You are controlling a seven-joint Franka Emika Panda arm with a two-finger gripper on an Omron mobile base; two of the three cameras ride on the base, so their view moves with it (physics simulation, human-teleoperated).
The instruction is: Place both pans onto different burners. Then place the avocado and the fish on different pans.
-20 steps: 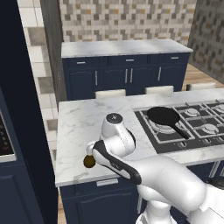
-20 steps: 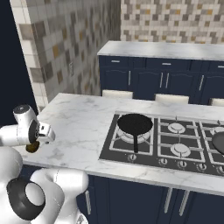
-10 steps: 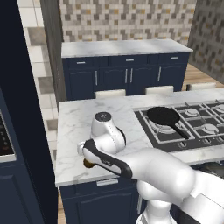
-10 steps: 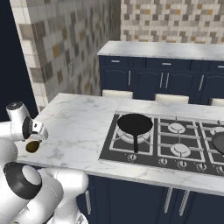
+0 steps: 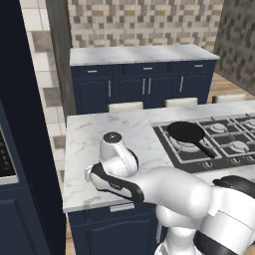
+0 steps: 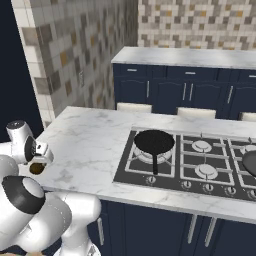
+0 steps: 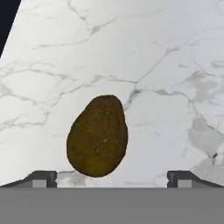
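Observation:
The avocado (image 7: 97, 135) lies on white marble, dark olive-brown and egg-shaped. My gripper (image 7: 111, 179) hangs open just above it, and its two fingertips (image 7: 41, 178) stand wide apart on either side, touching nothing. From the right base view the avocado (image 6: 36, 168) sits near the counter's front left corner, directly below the gripper (image 6: 37, 160). One black pan (image 6: 154, 142) rests on the cooktop's near-left burner, handle toward the front; it is also seen as the pan (image 5: 187, 132). A second pan (image 6: 250, 162) shows at the right edge, cut off by the frame. The fish is out of view.
Free burners (image 6: 202, 146) lie right of the first pan on the black cooktop (image 6: 227, 187). The marble counter (image 6: 85, 140) ends close beside the avocado at its front and left edges. A tiled wall and dark blue cabinets (image 6: 185, 90) stand behind.
The arm has swung left and down over the avocado, so my hand now covers it in the left base view. The jaws stayed open; the pans have not moved.

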